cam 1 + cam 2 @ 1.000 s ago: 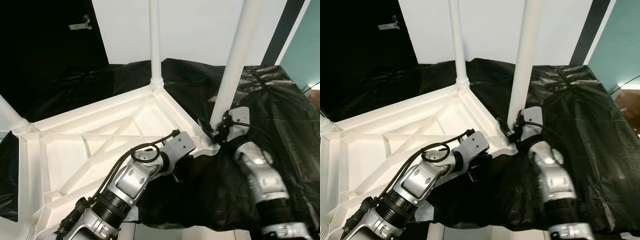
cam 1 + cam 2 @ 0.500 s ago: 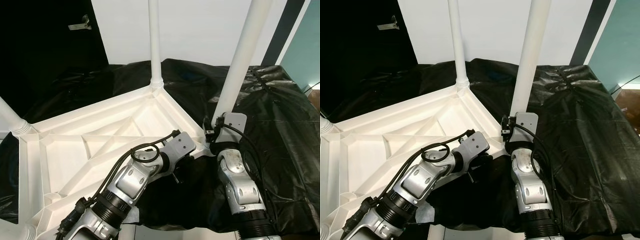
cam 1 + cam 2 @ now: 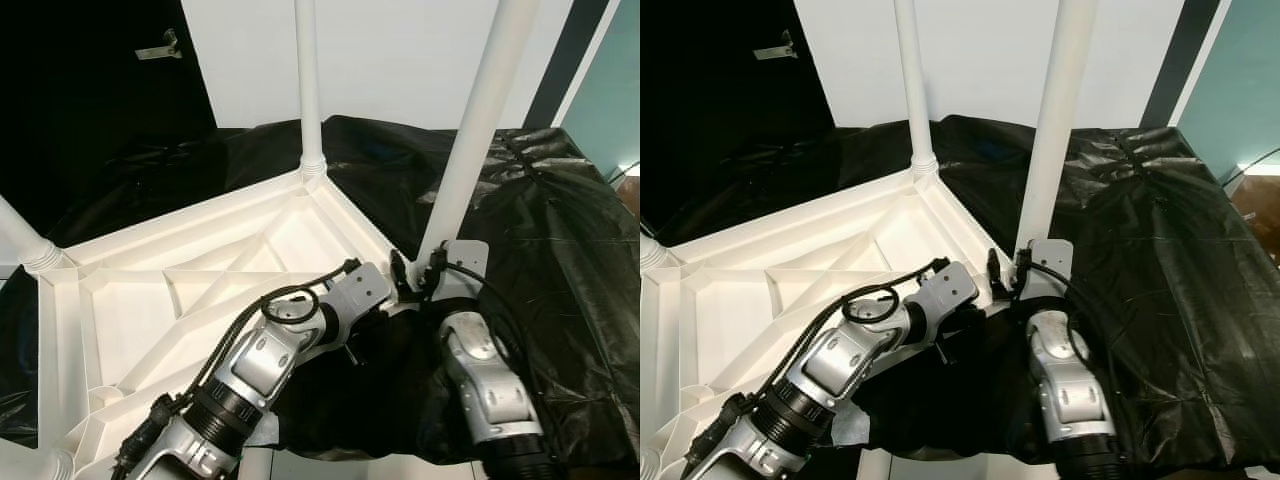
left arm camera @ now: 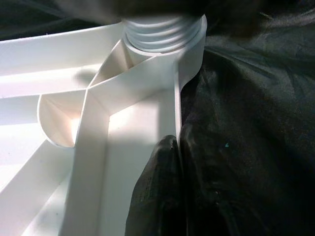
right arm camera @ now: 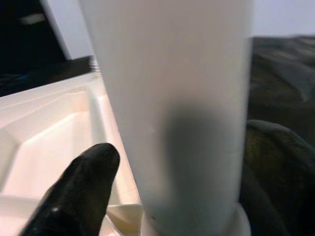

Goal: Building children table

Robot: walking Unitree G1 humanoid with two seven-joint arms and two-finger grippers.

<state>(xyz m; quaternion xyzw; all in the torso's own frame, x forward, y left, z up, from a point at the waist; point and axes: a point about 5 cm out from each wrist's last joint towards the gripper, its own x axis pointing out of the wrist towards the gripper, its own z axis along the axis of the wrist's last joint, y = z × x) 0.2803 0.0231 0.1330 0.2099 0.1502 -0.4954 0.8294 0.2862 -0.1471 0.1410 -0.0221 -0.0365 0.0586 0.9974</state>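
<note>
White tabletop (image 3: 190, 290) lies upside down on black sheet (image 3: 560, 230), legs up. Right gripper (image 5: 162, 196) is open around near-corner leg (image 3: 470, 150) at its base. Left gripper (image 4: 179, 162) pinches tabletop's rim just beside that socket.

White table leg (image 5: 172, 98) upright, close to camera, seated in socket at tabletop (image 5: 54, 128) corner; black gripper finger (image 5: 78, 191) beside it (contact unclear); black sheet (image 5: 280, 98) behind.

A white wall (image 3: 400, 60) stands behind, with a dark door (image 3: 100, 80) at left, a teal panel (image 3: 615, 90) at right, and black plastic sheeting (image 3: 560, 230) spread below.
</note>
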